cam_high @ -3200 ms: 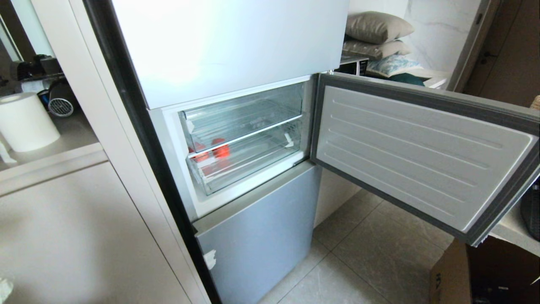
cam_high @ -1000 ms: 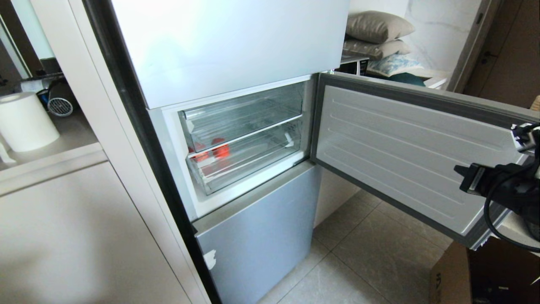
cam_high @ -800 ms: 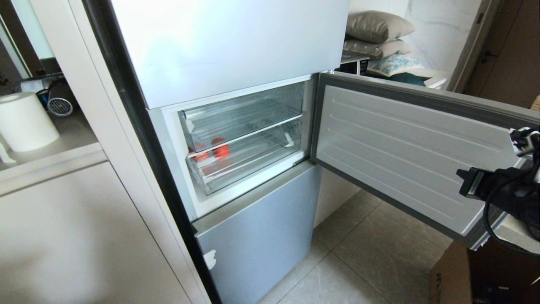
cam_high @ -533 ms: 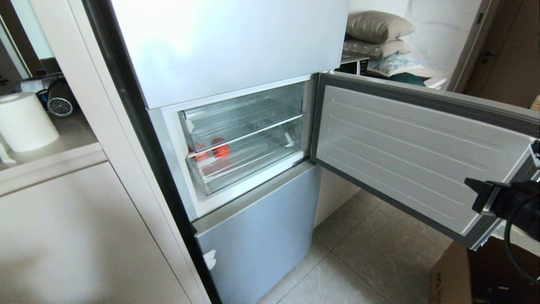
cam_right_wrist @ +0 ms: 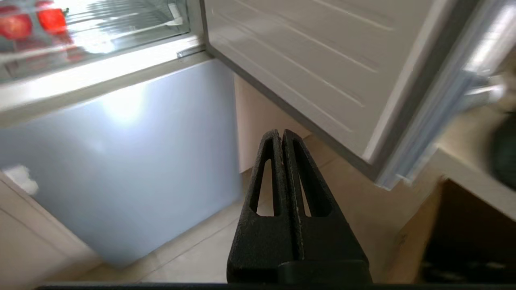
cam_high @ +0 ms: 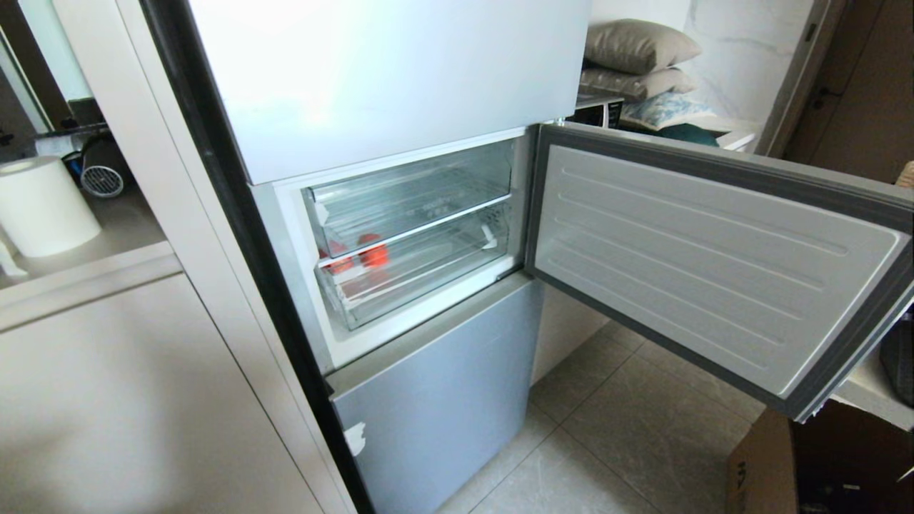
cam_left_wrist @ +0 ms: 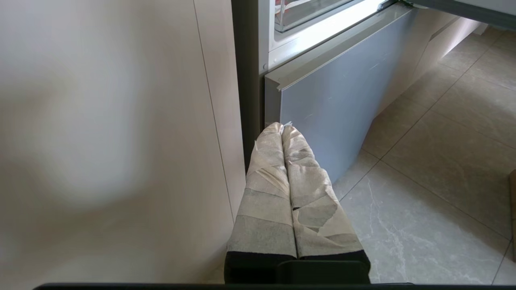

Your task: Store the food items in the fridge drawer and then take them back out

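From the head view, neither arm shows. The food items (cam_high: 360, 255) sit inside the fridge drawer (cam_high: 421, 275), at its left end, behind the clear front wall; the drawer is pushed in, so I judge the storing half is done and the taking out is not begun. The shallower upper drawer (cam_high: 410, 196) lies right above it, so the red pieces cannot be reached from the top unless the lower one is pulled out. The fridge door (cam_high: 707, 264) stands wide open to the right (it fills much of the free space on that side).

In the left wrist view, the left gripper (cam_left_wrist: 283, 128) hangs low near the grey lower door (cam_left_wrist: 330, 108), its taped fingers pressed together, holding nothing; it looks parked.

In the right wrist view, the right gripper (cam_right_wrist: 281, 133) is also pressed together and empty, low under the open door's corner, pointing toward the lower door. The red pieces (cam_right_wrist: 30, 22) show far off in the drawer.
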{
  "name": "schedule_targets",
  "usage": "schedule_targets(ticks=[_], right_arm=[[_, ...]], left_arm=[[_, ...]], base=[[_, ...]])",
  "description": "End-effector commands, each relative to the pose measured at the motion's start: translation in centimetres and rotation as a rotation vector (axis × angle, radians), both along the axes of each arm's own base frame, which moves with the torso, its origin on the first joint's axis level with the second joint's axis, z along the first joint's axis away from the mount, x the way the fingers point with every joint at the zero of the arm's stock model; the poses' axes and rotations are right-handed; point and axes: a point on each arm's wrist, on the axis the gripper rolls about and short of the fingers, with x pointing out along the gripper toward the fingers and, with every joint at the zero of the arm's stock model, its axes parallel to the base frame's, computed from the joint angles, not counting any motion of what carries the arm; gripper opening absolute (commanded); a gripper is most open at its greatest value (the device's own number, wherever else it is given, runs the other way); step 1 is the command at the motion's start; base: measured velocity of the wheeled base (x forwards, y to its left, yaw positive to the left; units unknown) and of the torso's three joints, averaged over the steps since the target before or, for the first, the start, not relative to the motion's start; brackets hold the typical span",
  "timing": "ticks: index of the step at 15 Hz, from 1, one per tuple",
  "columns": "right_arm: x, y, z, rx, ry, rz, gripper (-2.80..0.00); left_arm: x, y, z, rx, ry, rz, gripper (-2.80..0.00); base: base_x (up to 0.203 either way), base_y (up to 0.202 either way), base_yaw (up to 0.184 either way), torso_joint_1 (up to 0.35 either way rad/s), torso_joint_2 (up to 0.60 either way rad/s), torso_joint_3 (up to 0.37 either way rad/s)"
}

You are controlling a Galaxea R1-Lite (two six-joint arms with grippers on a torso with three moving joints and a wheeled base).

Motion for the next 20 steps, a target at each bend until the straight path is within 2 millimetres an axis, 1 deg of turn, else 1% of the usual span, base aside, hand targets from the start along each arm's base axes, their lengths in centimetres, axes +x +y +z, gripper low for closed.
schedule_targets(ticks=[1,3,5,7,10,12,14,17,18,20], right_arm=[[-3.9,-0.4,-2.4,-0.035,-0.079,-0.028,-2.80],[-3.9,-0.5,-4.9,-0.103,0.111,-0.037,-2.80],[-4.0,-0.3,-5.8,-0.110,0.195,0.056,-2.80],[-4.3,-0.3,-6.7,-0.099,0.307,0.087,-2.80],[-4.3,-0.3,-6.5,-0.040,0.292,0.031,-2.80],[-4.7,-0.2,-6.5,-0.023,0.250,-0.065,-2.80],[-4.9,-0.2,-6.5,-0.028,0.212,-0.061,-2.80],[-6.3,-0.2,-6.8,-0.055,0.037,-0.027,-2.80],[-6.4,-0.2,-6.9,-0.068,0.012,-0.017,-2.80],[-6.4,-0.2,-6.9,-0.081,0.017,-0.005,-2.80]], left_arm=[[0.0,0.0,0.0,-0.001,0.001,0.001,-2.80],[0.0,0.0,0.0,0.000,0.000,0.001,-2.80],[0.0,0.0,0.0,0.001,0.000,0.001,-2.80],[0.0,0.0,0.0,0.001,0.000,0.001,-2.80],[0.0,0.0,0.0,0.001,0.000,0.001,-2.80],[0.0,0.0,0.0,0.001,0.000,0.001,-2.80],[0.0,0.0,0.0,0.001,0.000,0.001,-2.80],[0.0,0.0,0.0,0.000,0.000,0.001,-2.80],[0.0,0.0,0.0,0.001,0.000,0.001,-2.80],[0.0,0.0,0.0,0.001,0.000,0.001,-2.80]], base=[[0.000,0.000,0.000,0.000,0.00,0.000],[0.000,0.000,0.000,0.000,0.00,0.000],[0.000,0.000,0.000,0.000,0.00,0.000],[0.000,0.000,0.000,0.000,0.00,0.000],[0.000,0.000,0.000,0.000,0.00,0.000],[0.000,0.000,0.000,0.000,0.00,0.000],[0.000,0.000,0.000,0.000,0.00,0.000],[0.000,0.000,0.000,0.000,0.00,0.000],[0.000,0.000,0.000,0.000,0.00,0.000],[0.000,0.000,0.000,0.000,0.00,0.000]])
